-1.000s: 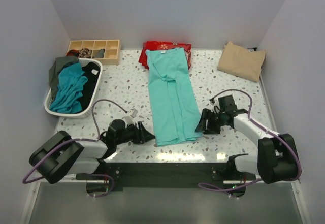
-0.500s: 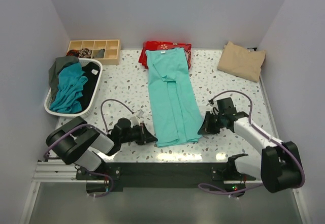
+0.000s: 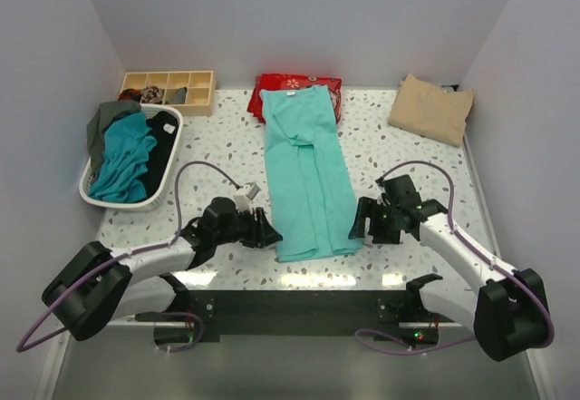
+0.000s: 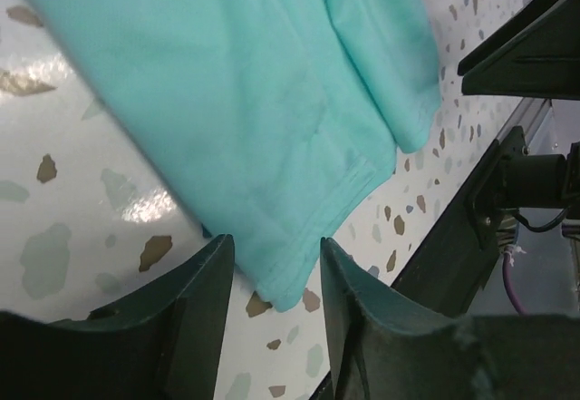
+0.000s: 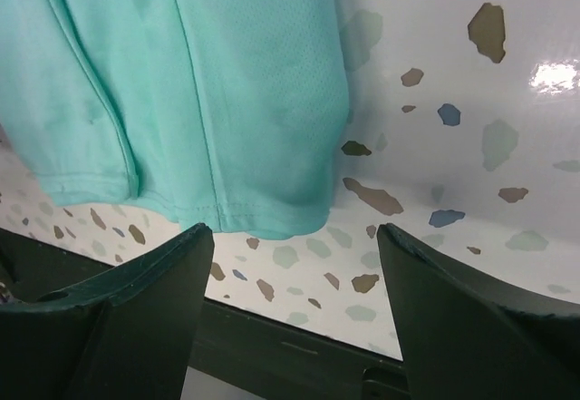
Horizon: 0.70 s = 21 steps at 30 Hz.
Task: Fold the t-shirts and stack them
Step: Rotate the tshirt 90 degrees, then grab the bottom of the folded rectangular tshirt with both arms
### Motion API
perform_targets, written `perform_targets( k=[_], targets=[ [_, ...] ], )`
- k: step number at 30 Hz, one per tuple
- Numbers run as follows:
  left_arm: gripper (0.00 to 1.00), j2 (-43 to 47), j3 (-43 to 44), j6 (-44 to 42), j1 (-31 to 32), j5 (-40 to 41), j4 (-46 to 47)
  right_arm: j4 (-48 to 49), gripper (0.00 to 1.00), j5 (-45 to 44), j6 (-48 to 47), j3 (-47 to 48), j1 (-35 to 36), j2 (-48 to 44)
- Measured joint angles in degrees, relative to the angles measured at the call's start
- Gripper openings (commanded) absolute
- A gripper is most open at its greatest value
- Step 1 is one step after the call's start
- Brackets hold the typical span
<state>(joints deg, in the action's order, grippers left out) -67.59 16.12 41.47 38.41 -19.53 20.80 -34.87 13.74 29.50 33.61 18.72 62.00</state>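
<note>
A light turquoise-mint t-shirt [image 3: 308, 173] lies folded lengthwise into a long strip down the table's middle, neck label at the far end. My left gripper [image 3: 270, 235] is open at its near left hem corner [image 4: 281, 296], which lies between the two fingers on the table. My right gripper [image 3: 356, 223] is open wide beside the near right hem corner [image 5: 290, 214], not touching it. A folded beige t-shirt [image 3: 431, 108] lies at the far right. Darker teal, black and grey-green tees sit in a white basket [image 3: 100, 199] at the left.
A red patterned cloth [image 3: 332, 87] lies under the shirt's far end. A wooden compartment box [image 3: 169, 90] stands at the back left. The black front rail [image 3: 290, 305] runs just beyond the table's near edge, close to both grippers.
My left gripper has barely moved, and its fingers stand either side of the shirt's near left corner. My right gripper has shifted slightly, staying by the near right corner.
</note>
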Motion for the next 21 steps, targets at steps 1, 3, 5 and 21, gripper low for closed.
perform_targets(
  k=[1, 3, 5, 21],
  targets=[
    [0.50, -0.1, -0.7, 0.0, 0.0, 0.0, -0.1, 0.1, 0.80, -0.8, 0.1, 0.0, 0.0, 0.3],
    [0.50, -0.9, -1.7, 0.0, 0.0, 0.0, -0.3, 0.6, 0.80, -1.2, 0.1, 0.0, 0.0, 1.4],
    [0.50, -2.4, -2.6, 0.0, 0.0, 0.0, -0.2, 1.8, 0.81, -1.2, 0.1, 0.0, 0.0, 3.5],
    [0.42, -14.9, -8.6, 6.6, 0.2, -6.5, 25.9, 15.7, 0.15, 8.7, 1.3, -4.0, 0.0, 12.1]
  ],
)
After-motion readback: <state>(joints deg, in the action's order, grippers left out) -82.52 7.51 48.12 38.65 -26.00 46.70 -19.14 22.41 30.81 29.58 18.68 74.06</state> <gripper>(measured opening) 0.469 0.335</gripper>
